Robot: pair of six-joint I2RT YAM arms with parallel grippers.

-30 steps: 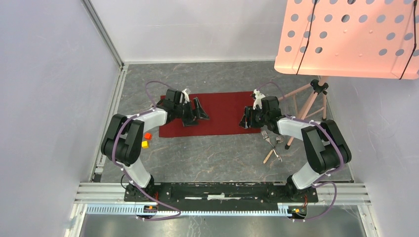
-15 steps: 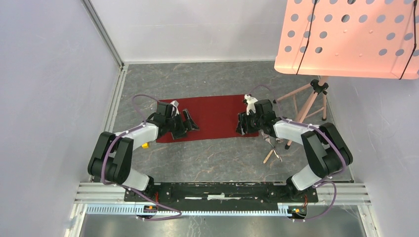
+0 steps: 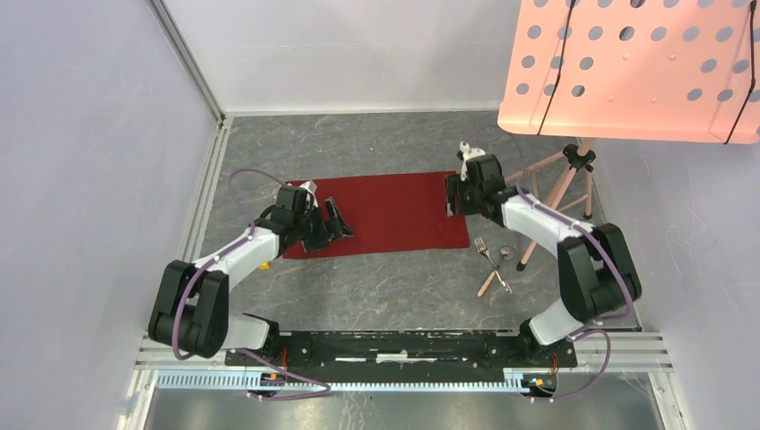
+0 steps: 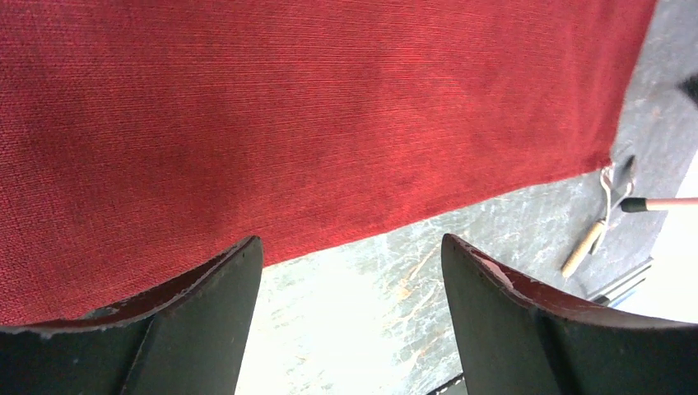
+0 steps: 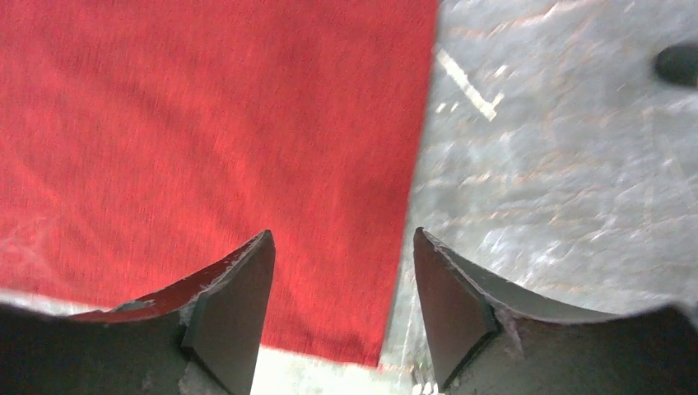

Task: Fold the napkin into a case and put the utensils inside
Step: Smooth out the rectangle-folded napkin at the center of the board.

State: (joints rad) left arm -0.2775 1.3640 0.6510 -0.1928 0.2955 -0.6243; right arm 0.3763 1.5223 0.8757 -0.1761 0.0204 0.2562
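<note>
Left claw (image 3: 336,219) hangs low with its jaws spread wide and nothing between them, sitting at about 8 o'clock on the napkin (image 3: 394,210), over the near left corner. From its own camera the left claw (image 4: 350,247) straddles the cloth's near hem. One fingertip is right at the edge of the napkin (image 4: 329,107) and the other is over bare grey table (image 4: 370,329), while the red weave fills everything toward 12 o'clock.

Right claw (image 3: 455,195) is parted too and grips nothing. It hovers at roughly 2 o'clock on the napkin, by the far right corner. In its wrist view the right claw (image 5: 342,239) has the side hem running up between the fingers, with the napkin (image 5: 206,123) under the left finger and out to 9 o'clock, and table (image 5: 560,164) under the other.

Out from there, the napkin lies flat as one wide rectangle mid-table; I cannot tell whether it is doubled. The utensils (image 3: 491,258) lie on the table at about 5 o'clock from the right claw, just off the napkin's near right corner and apart from the cloth. A pink tripod leg (image 3: 538,228) comes down beside them.
</note>
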